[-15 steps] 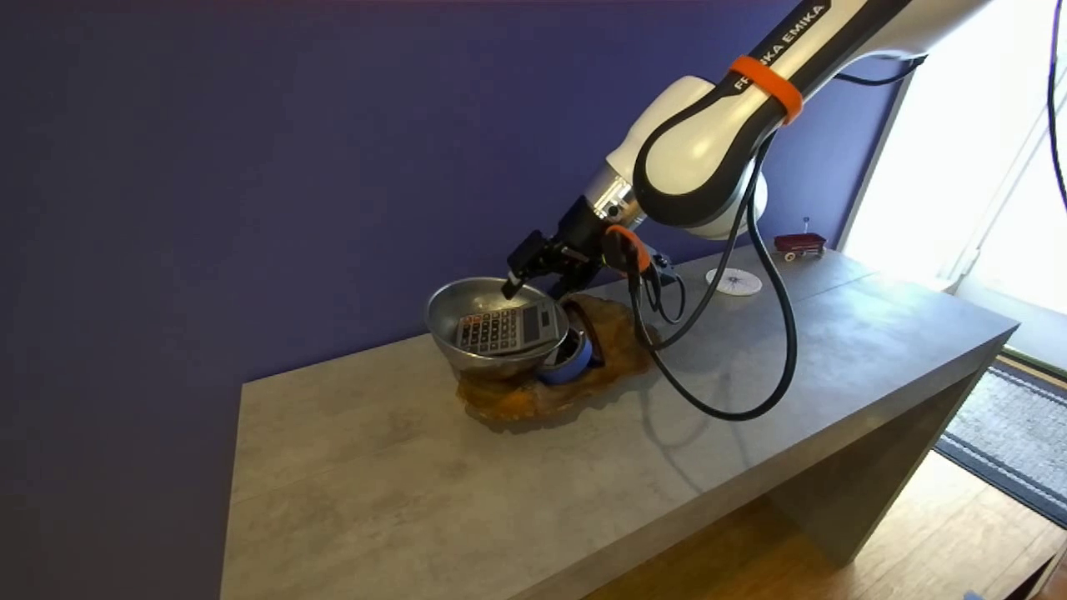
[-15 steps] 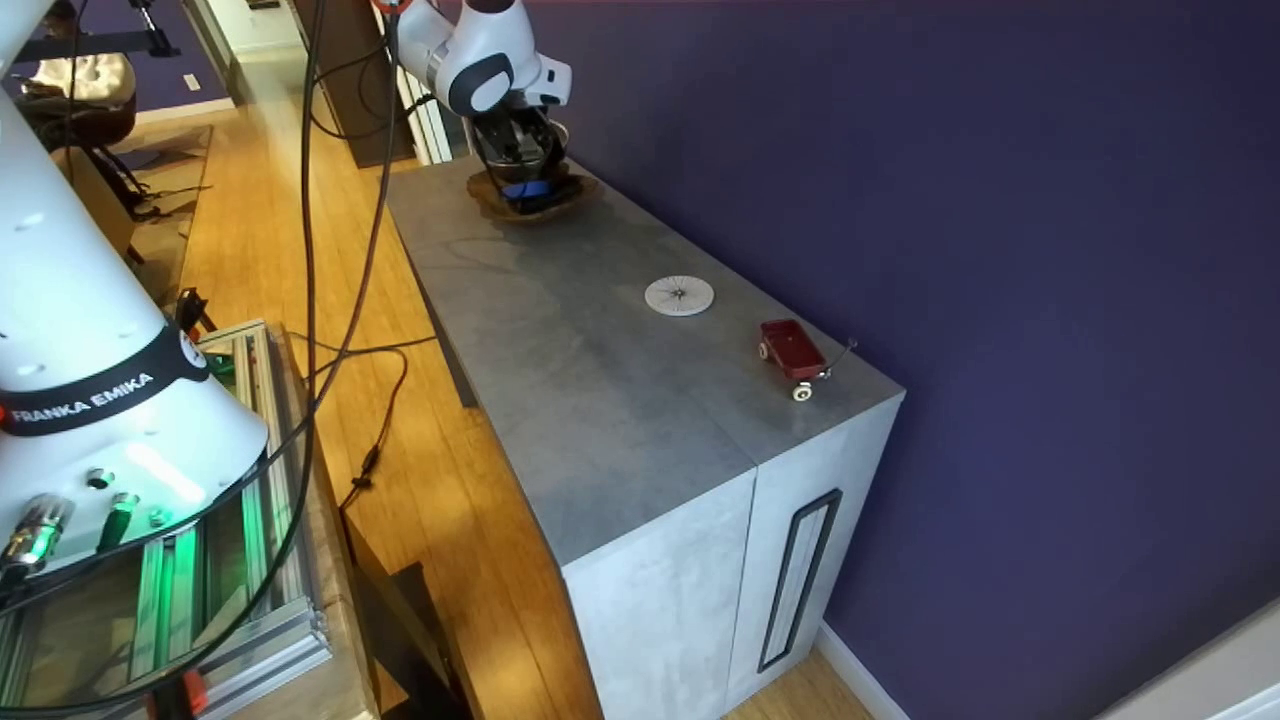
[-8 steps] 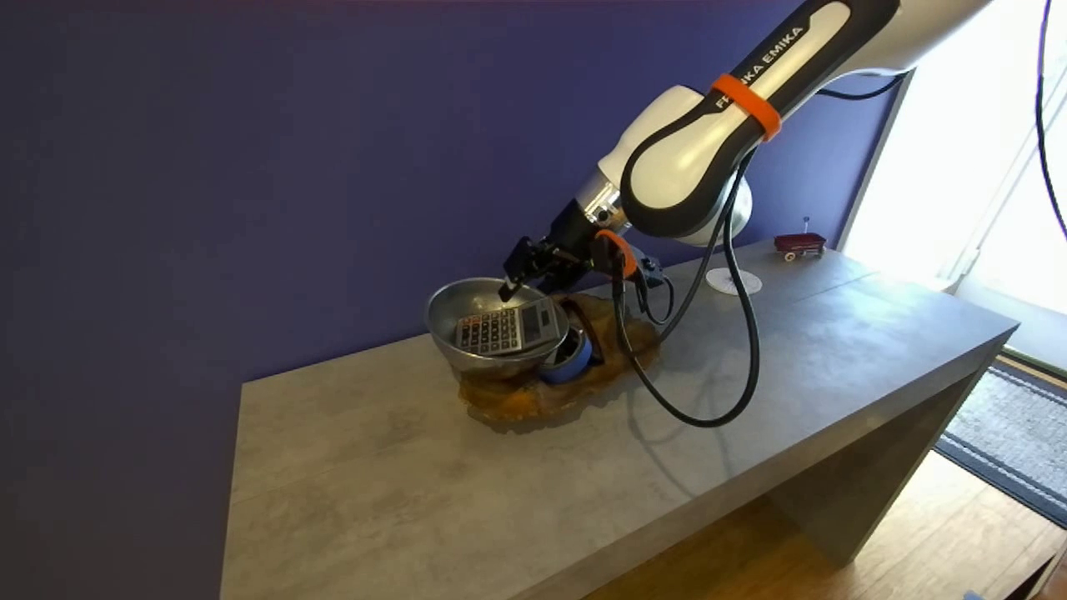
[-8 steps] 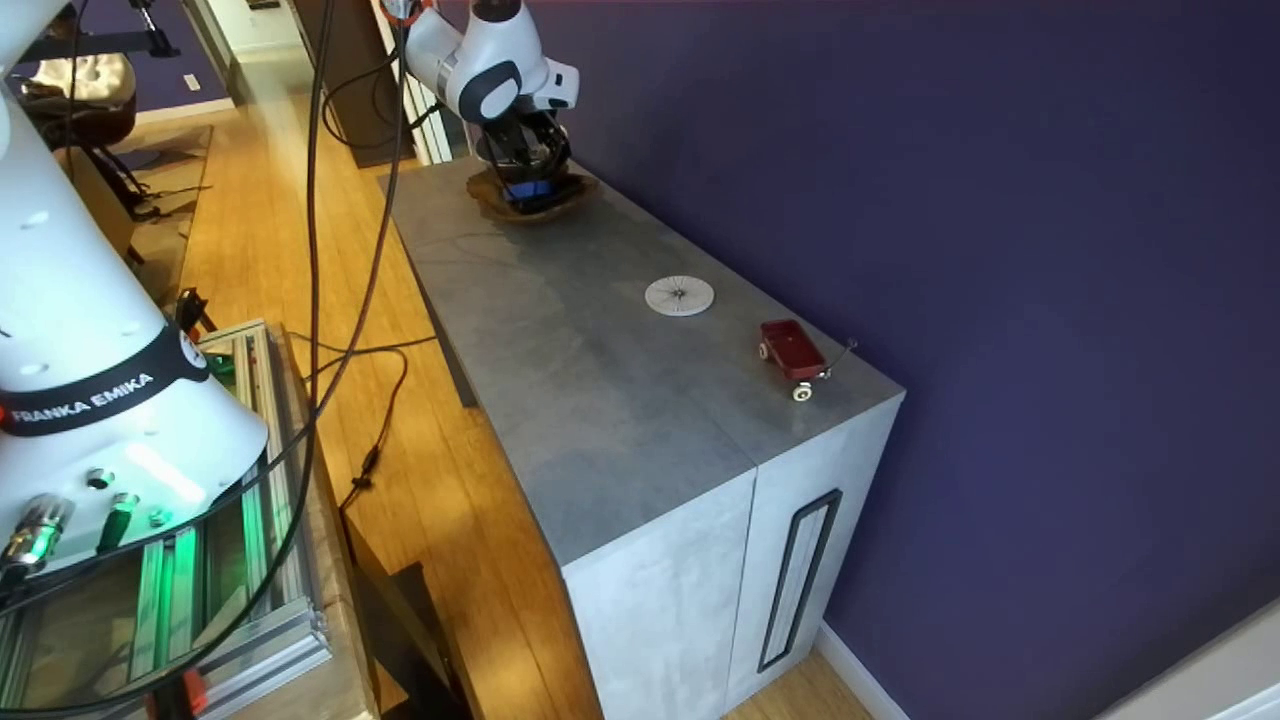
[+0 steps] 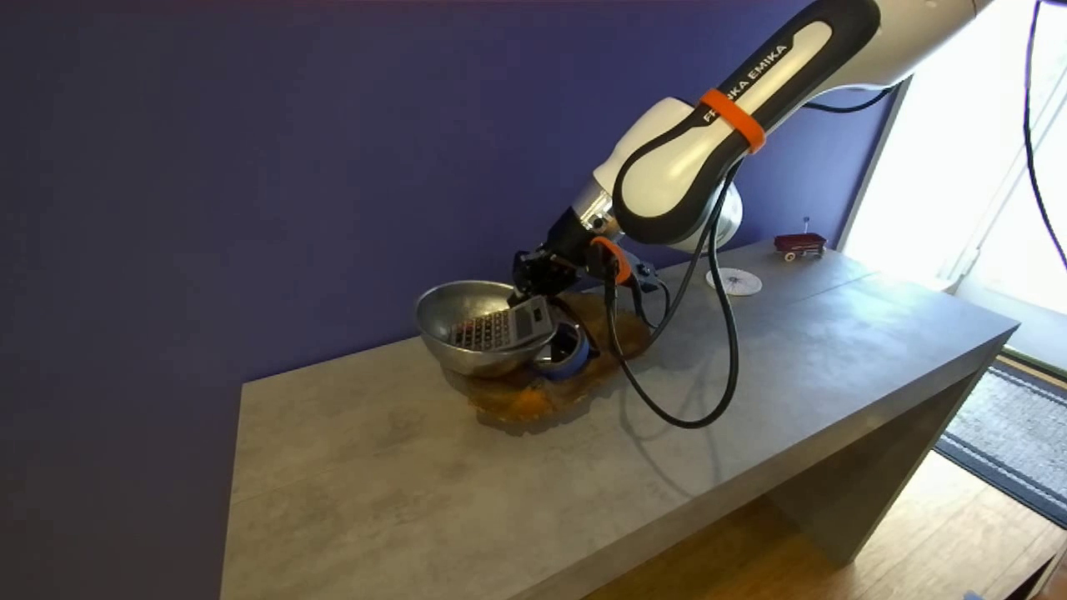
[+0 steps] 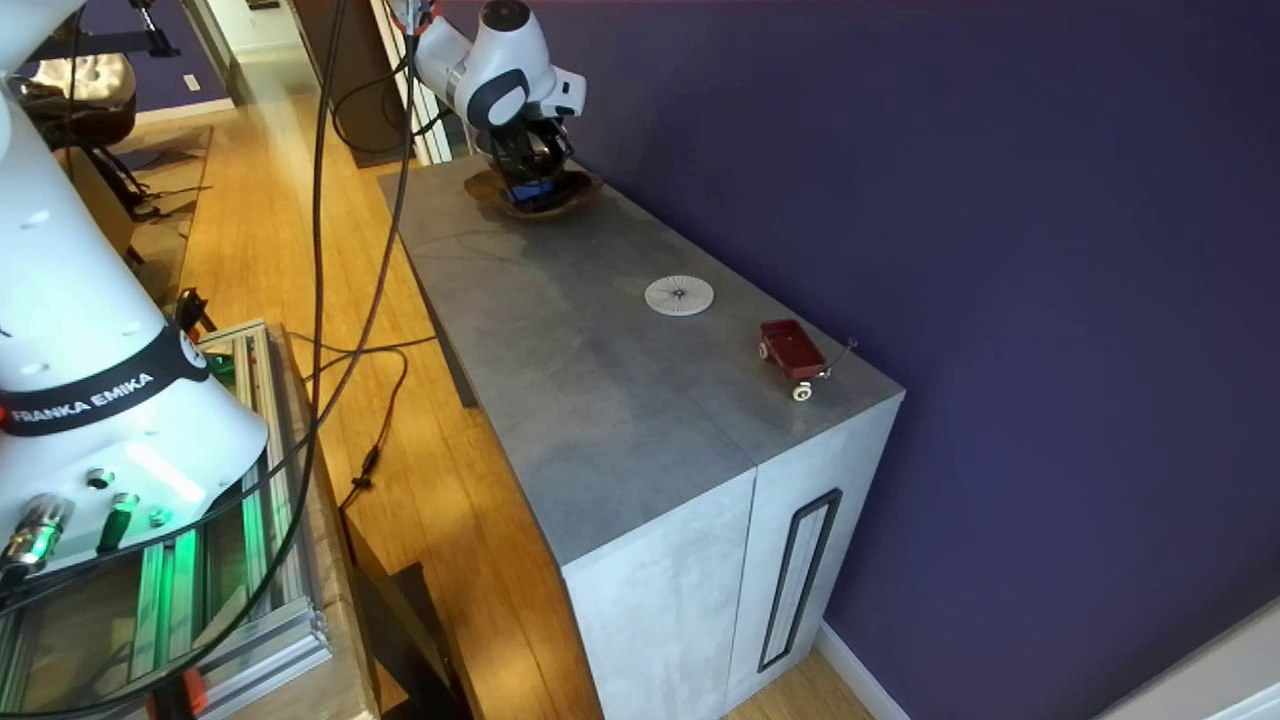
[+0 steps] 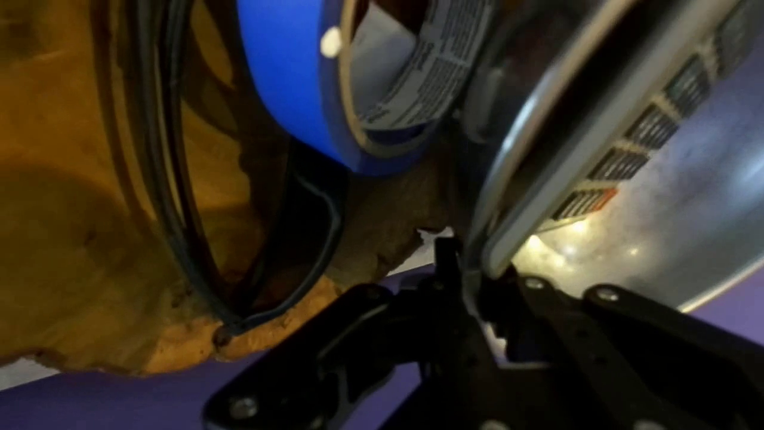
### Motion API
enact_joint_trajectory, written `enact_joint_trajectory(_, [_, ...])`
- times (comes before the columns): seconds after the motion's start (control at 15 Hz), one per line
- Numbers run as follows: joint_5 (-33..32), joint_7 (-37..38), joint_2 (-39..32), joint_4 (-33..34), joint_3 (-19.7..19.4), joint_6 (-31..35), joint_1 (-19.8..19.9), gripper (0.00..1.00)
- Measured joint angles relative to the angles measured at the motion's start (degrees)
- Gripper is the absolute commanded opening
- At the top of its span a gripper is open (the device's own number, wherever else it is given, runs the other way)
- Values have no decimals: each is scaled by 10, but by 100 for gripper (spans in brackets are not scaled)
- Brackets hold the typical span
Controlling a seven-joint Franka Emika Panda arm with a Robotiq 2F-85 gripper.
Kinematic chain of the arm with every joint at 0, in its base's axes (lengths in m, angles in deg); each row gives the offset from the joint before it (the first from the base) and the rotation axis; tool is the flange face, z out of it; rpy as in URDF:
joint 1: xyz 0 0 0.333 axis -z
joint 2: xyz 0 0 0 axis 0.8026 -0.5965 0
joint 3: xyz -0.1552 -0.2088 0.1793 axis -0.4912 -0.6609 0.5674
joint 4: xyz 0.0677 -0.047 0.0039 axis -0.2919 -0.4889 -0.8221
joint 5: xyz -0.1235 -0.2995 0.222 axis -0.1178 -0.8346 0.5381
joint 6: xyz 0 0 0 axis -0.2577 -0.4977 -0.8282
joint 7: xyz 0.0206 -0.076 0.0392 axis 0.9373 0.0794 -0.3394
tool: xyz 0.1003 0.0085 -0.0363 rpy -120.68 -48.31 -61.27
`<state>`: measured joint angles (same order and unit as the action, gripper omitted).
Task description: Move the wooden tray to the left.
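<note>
- Purple wall (image 5: 292, 167): stands across the far side.
- Grey desk (image 5: 375, 483): long, mottled top, far edge along the wall.
- White-and-black robot arm (image 5: 667, 179): slants down from the right, orange strap around one link.
- Wooden tray (image 5: 533, 402): on the desk, toward the far edge; orange-brown, ragged rounded outline, partly covered by its load.
- Metal bowl (image 5: 479, 360): silver, over the left part of the tray. Whether its base touches the wood, cannot tell.
- Gripper (image 7: 473, 266): at the far right of the bowl. Wrist view shows fingers clenched on the bowl's rim, one either side of the metal.
- Calculator (image 5: 500, 327): in the bowl, tilted, keys up, display end raised at the right side. One corner by the fingertips; whether pinched too, cannot tell.
- Red toy wagon (image 5: 798, 244): on the desk, far right, well apart from the tray.
- White disc (image 5: 738, 283): flat on the desk, between tray and wagon.
- Black looped item (image 7: 322, 173): on the tray, right of the bowl; kind unclear.
- Blue tape roll (image 5: 569, 368): on the tray, just right of the bowl, printed label inside its ring.
</note>
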<state>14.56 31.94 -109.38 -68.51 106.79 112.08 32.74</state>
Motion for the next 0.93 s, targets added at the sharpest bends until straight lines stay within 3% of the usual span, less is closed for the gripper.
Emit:
enact_joint_trajectory(0.4, [10, 26, 24, -30, 15, -3, 25, 2])
enact_joint_trajectory(0.93, [23, 57, 191, -252, 28, 0, 84, 2])
